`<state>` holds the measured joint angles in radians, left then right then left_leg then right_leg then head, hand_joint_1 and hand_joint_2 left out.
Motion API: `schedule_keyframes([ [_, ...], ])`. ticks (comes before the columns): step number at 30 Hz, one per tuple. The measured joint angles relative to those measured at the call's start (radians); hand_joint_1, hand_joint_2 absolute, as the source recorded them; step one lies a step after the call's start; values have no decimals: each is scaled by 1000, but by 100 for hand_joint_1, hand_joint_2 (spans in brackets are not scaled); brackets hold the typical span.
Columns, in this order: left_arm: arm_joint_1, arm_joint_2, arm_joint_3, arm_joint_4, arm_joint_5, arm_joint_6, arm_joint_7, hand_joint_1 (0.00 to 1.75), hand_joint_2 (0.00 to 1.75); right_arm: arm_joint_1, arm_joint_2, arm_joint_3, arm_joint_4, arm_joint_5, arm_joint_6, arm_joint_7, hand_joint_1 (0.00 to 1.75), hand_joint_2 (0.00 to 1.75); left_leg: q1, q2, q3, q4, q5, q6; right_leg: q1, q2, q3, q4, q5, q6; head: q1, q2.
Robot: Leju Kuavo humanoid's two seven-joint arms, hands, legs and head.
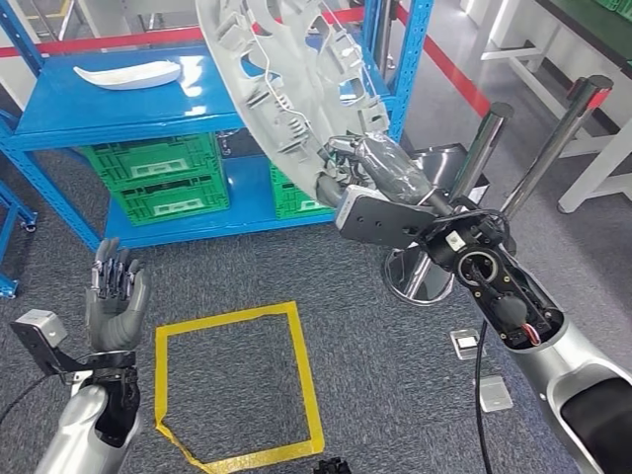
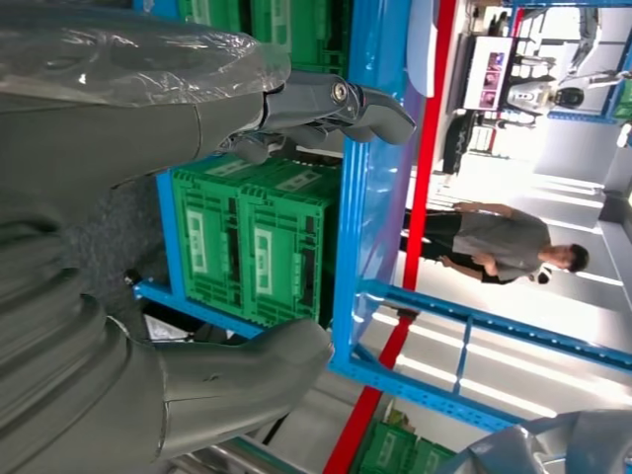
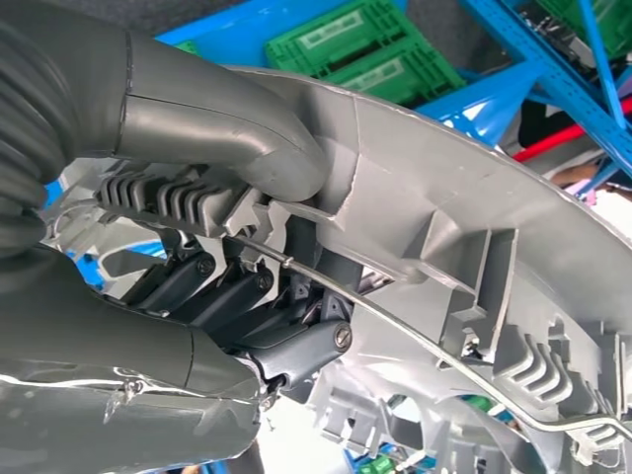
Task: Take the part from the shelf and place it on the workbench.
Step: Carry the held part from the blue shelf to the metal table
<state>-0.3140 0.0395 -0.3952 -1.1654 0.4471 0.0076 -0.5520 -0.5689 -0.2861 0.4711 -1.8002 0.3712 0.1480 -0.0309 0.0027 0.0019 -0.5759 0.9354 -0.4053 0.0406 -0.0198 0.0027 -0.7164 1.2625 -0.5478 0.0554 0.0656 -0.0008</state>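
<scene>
The part is a large grey curved plastic panel with ribs, clips and a thin wire. My right hand grips its lower end and holds it up in front of the blue shelf. The right wrist view shows my thumb pressed on the part with the dark fingers curled under it. My left hand is raised at the lower left, palm up, fingers apart, holding nothing. In the left wrist view its fingers and thumb stand well apart.
A second white curved part lies on the shelf's top level. Green crates sit on the lower level. A yellow tape square marks the grey carpet. A chrome stand rises by my right arm. A person stands beyond the shelf.
</scene>
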Motion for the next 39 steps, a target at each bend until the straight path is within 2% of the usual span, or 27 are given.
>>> schedule_keyframes([
  [1,0,0,0,0,0,0,0,0,175,0,0,0,0,0,0,0,175,175,-1,0,-11,2,7,-1,0,0,18,-5,14,-1,2,0],
  [2,1,0,0,0,0,0,0,0,175,0,0,0,0,0,0,0,175,175,-1,-1,-20,5,12,-4,0,0,52,-44,39,-3,5,0],
  [4,0,0,0,0,0,0,0,0,175,0,0,0,0,0,1,0,175,175,-2,-1,-34,11,22,-11,3,0,148,-185,75,-11,9,0],
  [6,0,0,0,0,0,0,0,0,175,0,0,0,-1,0,1,0,175,175,-2,-1,-42,14,33,-21,9,2,208,-288,78,-19,11,0],
  [8,0,0,0,0,0,0,0,0,175,-1,0,-1,-2,-1,3,0,175,175,-2,-1,-45,9,47,-33,14,3,211,-306,80,-28,9,0],
  [10,1,2,0,-1,0,0,0,0,175,-3,0,-1,-2,-4,6,1,175,175,-1,-3,-53,18,37,-44,8,0,203,-314,96,-42,6,0],
  [12,1,4,0,-1,0,0,1,0,175,-6,0,0,-4,-6,9,1,175,175,3,-5,-85,90,-31,-54,1,-4,188,-322,116,-55,-6,0],
  [14,3,5,0,-1,0,0,2,0,175,-7,0,0,-5,-7,13,3,175,175,8,-5,-132,230,-122,-64,0,-5,164,-322,134,-60,-17,0],
  [15,5,6,0,-1,0,0,4,0,175,-7,0,1,-5,-7,15,5,175,175,10,-5,-147,289,-146,-68,0,-5,151,-322,143,-60,-19,0],
  [16,7,6,0,-1,0,0,6,0,175,-6,0,1,-5,-7,18,7,175,175,11,-5,-148,322,-149,-71,0,-5,138,-321,153,-59,-20,0],
  [17,8,7,0,-1,-1,0,8,0,175,-6,0,1,-5,-7,21,9,175,175,13,-5,-131,316,-132,-72,0,-5,125,-320,161,-57,-21,0],
  [18,8,7,0,-1,-1,0,10,0,175,-5,0,1,-6,-7,23,10,175,175,13,-5,-99,278,-105,-72,-1,-4,115,-318,168,-55,-22,0],
  [19,7,7,0,-1,-1,0,12,0,175,-5,0,1,-7,-9,25,11,175,175,13,-5,-55,214,-77,-70,-1,-3,106,-316,175,-52,-22,0],
  [20,5,7,0,-2,-2,0,13,0,175,-5,0,0,-8,-12,28,11,175,175,11,-5,-4,133,-65,-65,-1,-3,98,-313,181,-46,-23,0],
  [22,3,7,0,-3,-3,-1,13,0,175,-4,0,-1,-9,-19,34,9,175,175,6,-8,59,26,-60,-51,0,-3,88,-312,194,-34,-20,0],
  [23,1,7,0,-4,-3,-1,12,0,175,-3,0,-2,-9,-22,35,7,175,175,2,-9,69,3,-64,-43,1,-3,85,-313,201,-27,-19,0],
  [25,0,7,0,-4,-3,-3,11,0,175,-1,0,-2,-9,-23,37,2,175,175,2,-9,59,2,-53,-29,0,-2,82,-317,212,-15,-18,0],
  [26,-1,6,0,-4,-3,-4,11,0,175,-1,0,-3,-9,-23,37,0,175,175,3,-9,54,0,-45,-20,-1,-2,75,-307,199,-10,-17,0],
  [27,-1,6,0,-4,-3,-5,10,0,175,0,0,-4,-10,-23,37,-1,175,175,5,-7,46,-3,-35,-12,-2,-2,63,-278,169,-7,-14,0],
  [30,-1,4,0,-4,-3,-8,6,0,175,4,0,-7,-10,-23,36,-2,175,175,4,-6,19,-4,-12,0,-1,-2,7,-83,29,-1,-2,0],
  [31,0,4,0,-4,-3,-9,5,0,175,7,0,-7,-10,-23,36,-2,175,175,2,-6,10,-4,-6,1,0,-2,-4,-27,8,0,0,0],
  [32,0,4,0,-3,-3,-9,3,0,175,9,0,-8,-10,-23,36,-2,175,175,0,-6,1,-3,0,1,1,-2,-3,3,7,-1,3,0],
  [33,0,4,0,-3,-3,-9,2,0,175,11,0,-8,-10,-23,35,-2,175,175,-2,-7,-8,-2,6,0,1,-2,19,-10,27,-4,5,0],
  [35,0,3,0,-3,-3,-10,1,0,175,12,0,-8,-10,-23,35,-1,175,175,-5,-7,-20,1,15,-4,4,-3,110,-137,77,-15,10,0],
  [36,-1,3,0,-3,-3,-10,0,0,175,12,0,-8,-10,-23,35,-1,175,175,-7,-7,-25,3,19,-7,7,-3,162,-214,86,-21,12,0],
  [37,-1,2,0,-3,-3,-11,0,0,175,12,0,-8,-11,-23,35,-1,175,175,-7,-6,-28,4,23,-11,10,-2,197,-271,84,-25,11,0],
  [39,-3,1,0,-3,-3,-11,0,0,175,12,0,-8,-13,-23,34,-2,175,175,-9,-6,-33,6,28,-20,14,-2,218,-314,74,-30,10,0],
])
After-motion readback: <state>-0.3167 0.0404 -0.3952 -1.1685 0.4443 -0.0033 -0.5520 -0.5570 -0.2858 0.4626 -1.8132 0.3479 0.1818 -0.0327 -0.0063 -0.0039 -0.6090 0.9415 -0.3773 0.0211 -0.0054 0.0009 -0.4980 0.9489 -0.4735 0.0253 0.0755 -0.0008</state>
